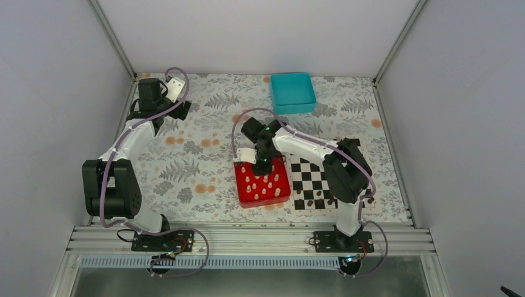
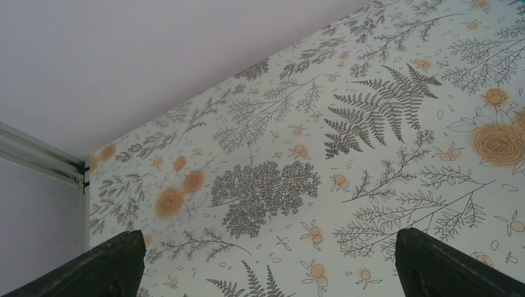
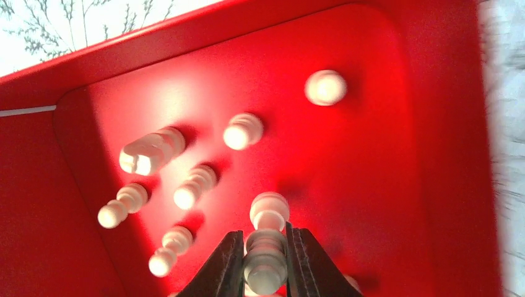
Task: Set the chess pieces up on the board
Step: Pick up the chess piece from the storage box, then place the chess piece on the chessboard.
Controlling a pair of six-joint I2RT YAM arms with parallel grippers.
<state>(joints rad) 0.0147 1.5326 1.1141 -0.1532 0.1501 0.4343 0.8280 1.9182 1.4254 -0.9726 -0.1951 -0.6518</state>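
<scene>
Several cream chess pieces [image 1: 265,185] stand in the red tray [image 1: 263,203], left of the checkered board [image 1: 314,179]. My right gripper [image 1: 262,166] reaches down into the tray. In the right wrist view its gripper [image 3: 265,238] is shut on one cream piece [image 3: 265,263], and both fingers press the piece's ribbed body. The piece's base shows just beyond the fingertips, and other pieces are scattered over the tray floor [image 3: 371,161]. My left gripper [image 1: 178,105] hangs far off at the back left, open [image 2: 270,247] over bare tablecloth.
A teal tray [image 1: 293,91] sits at the back, beyond the red tray. Dark brown pieces [image 1: 314,202] stand along the board's near rows. The enclosure's grey walls close in both sides, with a metal rail [image 2: 37,158] at the left wall's foot.
</scene>
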